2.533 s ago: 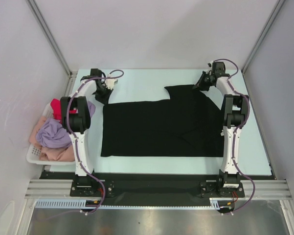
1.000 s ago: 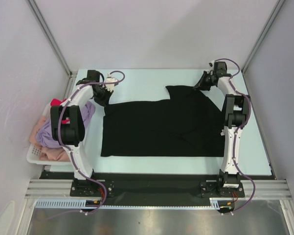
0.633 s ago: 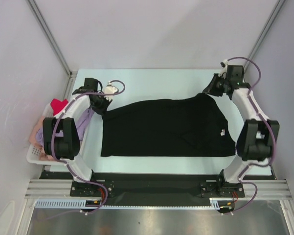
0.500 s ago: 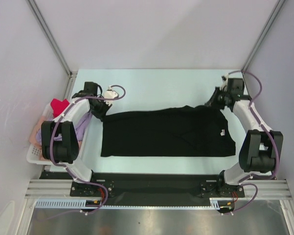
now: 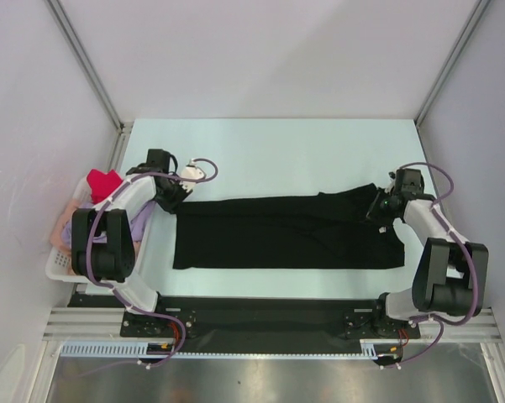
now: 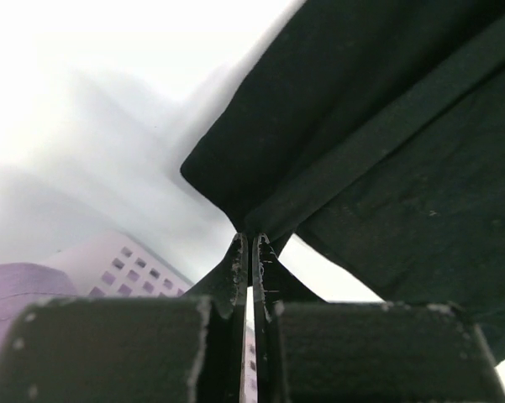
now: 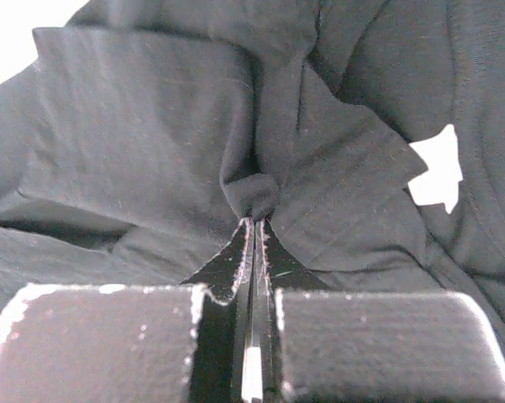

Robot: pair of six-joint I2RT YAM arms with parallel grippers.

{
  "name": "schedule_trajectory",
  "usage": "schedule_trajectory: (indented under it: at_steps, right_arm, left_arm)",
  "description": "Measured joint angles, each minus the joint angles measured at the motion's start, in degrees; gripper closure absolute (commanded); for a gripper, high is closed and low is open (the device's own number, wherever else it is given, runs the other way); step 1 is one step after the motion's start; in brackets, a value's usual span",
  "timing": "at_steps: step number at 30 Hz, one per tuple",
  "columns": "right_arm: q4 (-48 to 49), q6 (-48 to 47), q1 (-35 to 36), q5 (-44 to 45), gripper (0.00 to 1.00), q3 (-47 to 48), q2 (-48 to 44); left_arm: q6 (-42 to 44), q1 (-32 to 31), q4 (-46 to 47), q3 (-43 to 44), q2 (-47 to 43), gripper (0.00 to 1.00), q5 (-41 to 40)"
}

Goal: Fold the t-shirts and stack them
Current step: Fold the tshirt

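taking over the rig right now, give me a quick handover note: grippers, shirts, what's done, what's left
Left gripper: shut on the black t-shirt at its far left corner.
Right gripper: shut on a pinch of the same shirt near its right end.
The black t-shirt lies as a long band across the table, apparently doubled over lengthwise. Red t-shirt and pink t-shirt are heaped in the basket on the left.
Done: first fold about laid.
Left: release, finish folding, stack, then the basket shirts.

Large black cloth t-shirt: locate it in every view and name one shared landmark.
Top external: large black cloth t-shirt spans the middle.
Left wrist: shirt fills upper right.
Right wrist: shirt fills nearly everything.
Landmark: white lattice basket, far left on top, lower left in left wrist.
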Motion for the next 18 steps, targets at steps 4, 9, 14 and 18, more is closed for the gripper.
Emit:
schedule_trajectory:
  at_steps: [4, 9, 14, 18]
  right_arm:
    - [-0.61, 0.57, -0.15, 0.04, 1.00, -0.26, -3.69]
    - [-0.46, 1.70, 0.09, 0.20, 1.00, -3.80, -5.86]
    - [-0.13, 4.44, 0.04, 0.37, 0.71, -8.26, -5.57]
    - [-0.20, 5.35, -0.50, 1.46, 0.57, -8.52, -5.14]
  left_arm:
    - [0.55, -0.09, 0.35, 0.50, 0.17, 1.00, -0.81]
    - [1.25, -0.26, 0.79, 1.03, 0.28, 1.00, -1.25]
    - [2.47, -0.52, 0.33, 0.87, 0.63, 0.72, -1.33]
    - [5.05, -0.61, -3.54, 1.22, 0.83, 0.44, -0.42]
